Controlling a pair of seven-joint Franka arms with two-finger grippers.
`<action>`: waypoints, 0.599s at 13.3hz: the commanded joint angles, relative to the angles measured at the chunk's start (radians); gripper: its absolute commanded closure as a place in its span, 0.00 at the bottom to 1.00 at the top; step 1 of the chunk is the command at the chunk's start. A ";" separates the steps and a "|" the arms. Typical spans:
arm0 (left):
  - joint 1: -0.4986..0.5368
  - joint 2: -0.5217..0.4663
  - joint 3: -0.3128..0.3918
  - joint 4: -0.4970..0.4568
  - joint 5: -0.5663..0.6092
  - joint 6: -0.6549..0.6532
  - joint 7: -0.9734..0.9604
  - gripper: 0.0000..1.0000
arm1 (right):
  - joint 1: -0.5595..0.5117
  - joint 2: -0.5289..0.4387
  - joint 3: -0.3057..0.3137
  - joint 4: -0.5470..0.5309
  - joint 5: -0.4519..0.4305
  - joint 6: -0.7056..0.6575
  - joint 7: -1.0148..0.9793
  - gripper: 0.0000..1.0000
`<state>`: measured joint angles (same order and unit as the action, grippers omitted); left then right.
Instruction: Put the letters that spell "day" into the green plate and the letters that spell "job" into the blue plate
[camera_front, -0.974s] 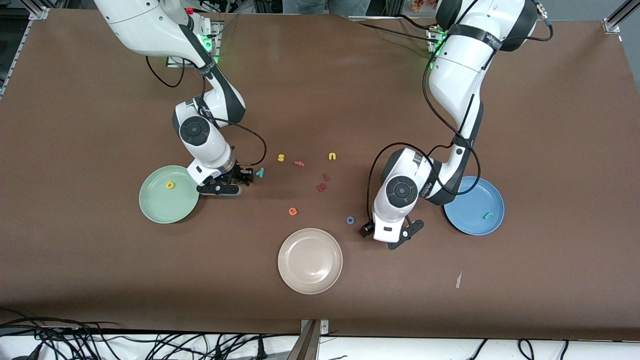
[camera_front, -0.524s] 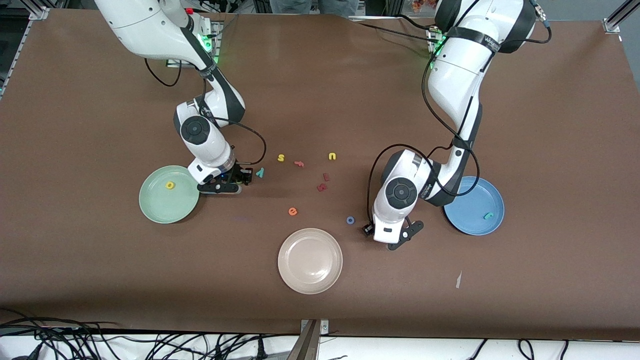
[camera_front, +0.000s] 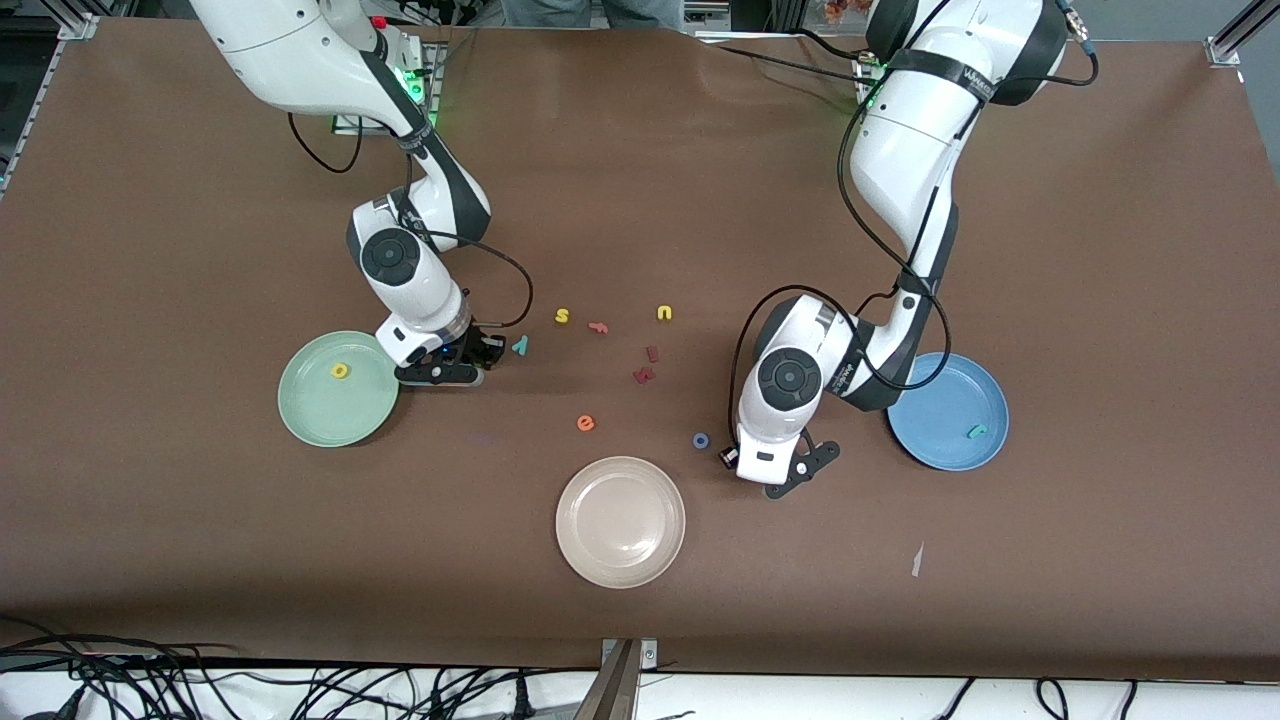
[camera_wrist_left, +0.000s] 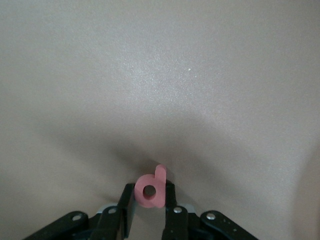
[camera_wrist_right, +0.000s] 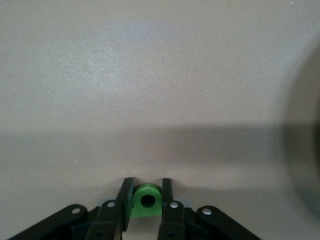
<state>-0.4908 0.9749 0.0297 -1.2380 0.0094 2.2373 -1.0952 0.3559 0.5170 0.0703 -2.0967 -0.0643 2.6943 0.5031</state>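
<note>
Left gripper (camera_wrist_left: 149, 216) clamped on pinkish-red foam "b" (camera_wrist_left: 150, 188), low over table beside blue ring "o" (camera_front: 701, 440). Right gripper (camera_wrist_right: 146, 212) clamped on green foam "d" (camera_wrist_right: 146, 201), just beside pale mint-green round plate (camera_front: 310, 415) holding yellow "a" (camera_front: 340, 371). Teal "j" (camera_front: 976, 431) in medium-blue round plate (camera_front: 935, 445); teal "y" (camera_front: 519, 345) on table near right gripper.

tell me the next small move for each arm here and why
Probably lift both straight up. The right gripper has its fingers shut on the green letter beside the green plate; the left gripper pinches the pink letter low over the table near the blue plate. Each needs height to clear its plate's rim.
</note>
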 joint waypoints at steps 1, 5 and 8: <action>-0.003 0.007 0.010 0.011 0.050 -0.010 0.001 1.00 | -0.009 -0.055 -0.006 -0.014 -0.017 -0.049 -0.029 0.79; 0.079 -0.160 0.002 -0.114 0.083 -0.119 0.343 1.00 | -0.135 -0.133 -0.007 0.015 -0.022 -0.172 -0.300 0.79; 0.130 -0.335 0.002 -0.312 0.083 -0.107 0.510 1.00 | -0.215 -0.141 -0.027 0.015 -0.022 -0.172 -0.490 0.78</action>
<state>-0.3873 0.8073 0.0414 -1.3490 0.0757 2.1211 -0.6930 0.1839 0.3891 0.0460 -2.0681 -0.0724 2.5272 0.1133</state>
